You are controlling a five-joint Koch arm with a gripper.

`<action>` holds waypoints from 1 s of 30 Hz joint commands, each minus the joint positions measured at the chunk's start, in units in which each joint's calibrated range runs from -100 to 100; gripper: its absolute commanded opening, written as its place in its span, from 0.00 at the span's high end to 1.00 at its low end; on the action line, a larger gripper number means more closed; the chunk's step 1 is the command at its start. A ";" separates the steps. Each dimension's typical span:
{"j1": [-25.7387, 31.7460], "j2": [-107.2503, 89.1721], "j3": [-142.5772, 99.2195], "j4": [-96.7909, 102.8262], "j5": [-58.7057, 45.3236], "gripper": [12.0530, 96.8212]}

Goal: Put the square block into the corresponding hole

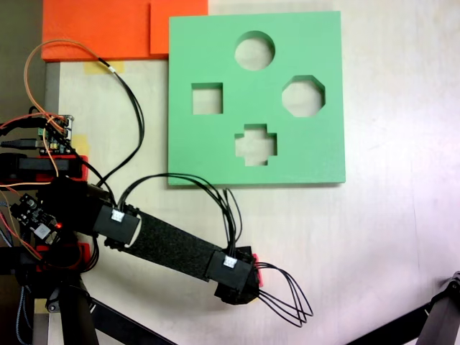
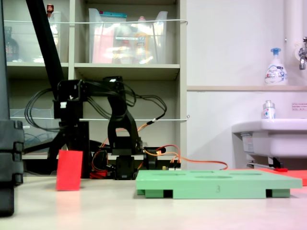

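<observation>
The square block [image 2: 69, 170] is a red piece standing on the table at the left of a fixed view, slightly tilted. My gripper [image 2: 76, 143] comes straight down onto its top and right side, the black arm rising above it. From above, the wrist covers the gripper [image 1: 251, 279], and only a red sliver shows at its right edge. I cannot make out whether the jaws grip the block. The corresponding hole [image 1: 207, 98] is the square cutout at the left of the green foam board [image 1: 208, 154], well above the gripper in that view. The board [image 2: 216, 184] lies flat to the block's right.
The board also has a round hole [image 1: 254, 50], an octagonal hole [image 1: 302, 95] and a cross hole [image 1: 255, 144]. Orange foam sheets [image 1: 108, 29] lie beyond its top left corner. Electronics and wires [image 1: 54, 133] crowd the arm's base. A black stand leg [image 1: 438, 316] enters at the lower right.
</observation>
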 commanded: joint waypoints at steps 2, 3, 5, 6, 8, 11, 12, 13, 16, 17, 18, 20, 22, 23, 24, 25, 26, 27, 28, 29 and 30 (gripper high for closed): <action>-0.49 -2.01 -1.58 -1.25 -0.20 0.69; -0.49 -2.43 -1.78 -1.64 -0.20 0.69; -0.49 -3.69 -1.78 -2.51 -0.05 0.70; -0.54 -4.81 -1.78 -2.99 0.00 0.74; -0.63 -7.74 -2.07 -4.43 0.15 0.80; -0.63 -14.86 -3.07 -5.97 1.66 0.80; -0.63 -17.24 -3.17 -5.97 1.90 0.80; -0.63 -19.75 -3.27 -5.97 2.15 0.80; -0.29 -27.57 -3.27 -5.97 2.83 0.80; -0.10 -30.93 -3.37 -5.97 3.42 0.80; 0.34 -34.56 -3.67 -5.97 3.76 0.80; 1.90 -41.82 -4.17 -5.97 5.62 0.80; 5.18 -50.76 -5.26 -5.97 9.18 0.80; 6.79 -54.25 -6.26 -5.97 10.74 0.80; 8.74 -57.74 -7.86 -5.97 13.09 0.80; 10.89 -60.39 -9.05 -5.97 15.34 0.80; 13.33 -62.63 -10.15 -5.97 17.97 0.80; 16.02 -64.03 -10.95 -5.97 21.00 0.80; 18.41 -64.17 -11.25 -5.97 23.49 0.80; 20.90 -64.17 -11.25 -5.97 26.23 0.80; 23.49 -64.03 -11.25 -5.97 29.16 0.80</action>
